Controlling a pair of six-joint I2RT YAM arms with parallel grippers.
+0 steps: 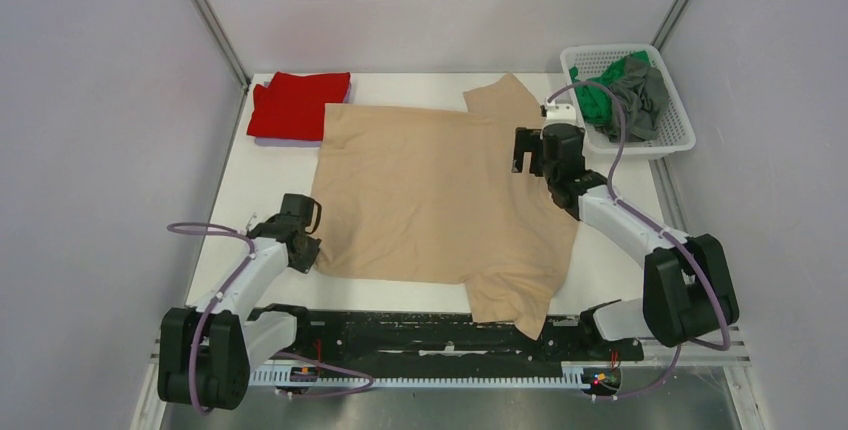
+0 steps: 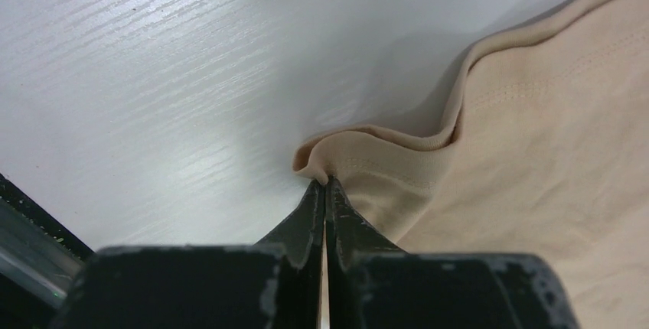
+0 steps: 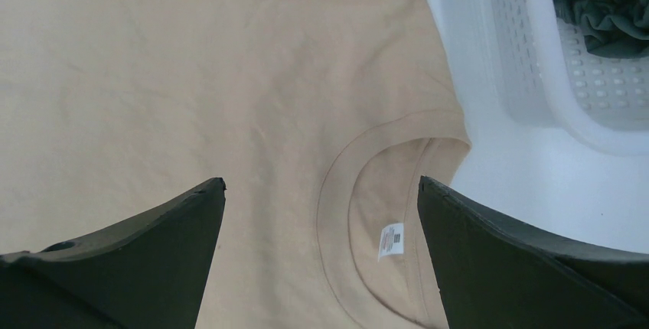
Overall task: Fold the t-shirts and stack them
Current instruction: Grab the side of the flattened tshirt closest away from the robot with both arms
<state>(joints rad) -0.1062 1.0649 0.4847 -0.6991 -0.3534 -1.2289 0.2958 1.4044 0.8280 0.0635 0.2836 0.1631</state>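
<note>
Surroundings: we see a white table (image 1: 270,175) boxed in by pale grey walls, with a black rail along its near edge.
Red t-shirt (image 1: 297,103): folded at the far left corner, its right side meeting the beige one.
Left gripper (image 2: 325,184): clamped tight on the beige shirt's near left hem corner, with a small fold of cloth pinched between the tips, low at the table.
Beige t-shirt (image 1: 430,200): spread flat across the middle, collar to the right. One sleeve points to the far edge and the other reaches onto the rail.
Right gripper (image 3: 321,184): we find its fingers spread wide, holding nothing, above the beige shirt beside the collar, where a white label (image 3: 390,239) shows.
Basket (image 1: 680,135): white mesh, far right corner, holding a green t-shirt (image 1: 598,98) and a grey t-shirt (image 1: 645,95) crumpled together.
</note>
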